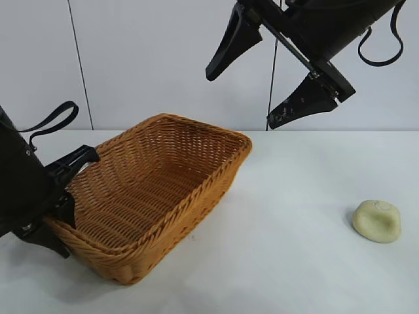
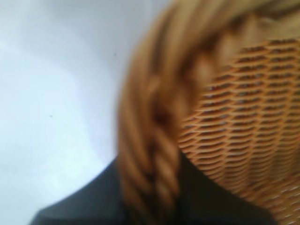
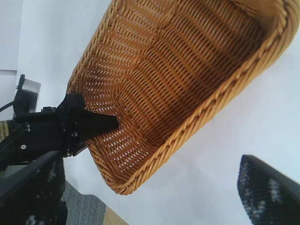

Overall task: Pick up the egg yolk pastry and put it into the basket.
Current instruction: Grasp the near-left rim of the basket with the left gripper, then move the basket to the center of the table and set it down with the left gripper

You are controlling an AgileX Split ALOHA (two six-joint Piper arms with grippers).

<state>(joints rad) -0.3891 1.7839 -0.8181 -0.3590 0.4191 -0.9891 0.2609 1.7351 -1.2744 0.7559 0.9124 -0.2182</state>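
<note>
Baskets: you have one large rectangular woven wicker basket [image 1: 157,196], golden orange-brown with a braided rim, sitting on the left half of the white table [image 1: 294,261].
Pastries: you have one small pale cream-yellow dome-shaped egg yolk pastry [image 1: 376,221], lying on the table near its right edge, well apart from the basket and touched by nothing.
Grippers: you have two, both black.
Left gripper [image 1: 65,190]: it sits low at the basket's left short end, one finger inside the wall and one outside, jaws closed on the braided rim; the left wrist view shows the rim [image 2: 150,154] running between the dark fingers.
Right gripper [image 1: 275,78]: it hangs high over the table beside the basket's long right side, fingers spread wide, holding nothing.
Basket inside: you see only bare weave in the exterior and right wrist views [image 3: 178,79].
Edges: the basket's near corner lies close to the table's front edge; its far corner reaches toward the back wall.
Open room: you have a broad bare stretch of table between the basket's long right side and the pastry, and free space on all sides of the pastry except toward the right, where the picture ends.
</note>
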